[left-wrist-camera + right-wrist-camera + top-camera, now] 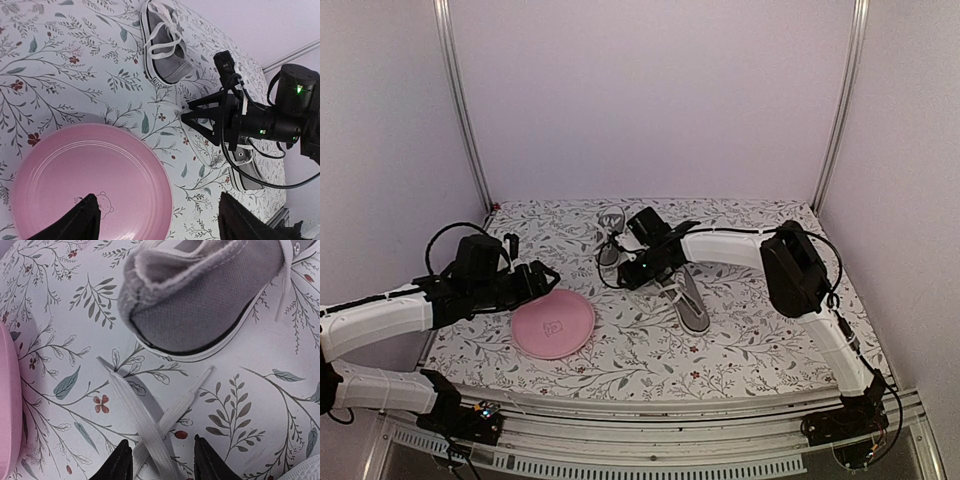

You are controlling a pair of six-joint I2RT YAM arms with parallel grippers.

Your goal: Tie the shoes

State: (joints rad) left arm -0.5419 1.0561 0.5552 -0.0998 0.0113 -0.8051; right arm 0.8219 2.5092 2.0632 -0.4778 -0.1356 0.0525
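left gripper (pixel 157 200) wide open over plate (pixel 60 170); right gripper (pixel 162 460) part-closed astride crossed laces (pixel 150 432), hold cut off below, cannot tell; one shoe (pixel 247 175) partly hidden behind it

We see white shells on the long links of the left arm (pixel 380 320) and the right arm (pixel 730 245), with black housings at the joints. Black cables (pixel 272 187) loop beside each wrist. A green light (pixel 299 89) glows on the right wrist block, and the right gripper (pixel 161 442) has black, pointed fingers (pixel 120 462).
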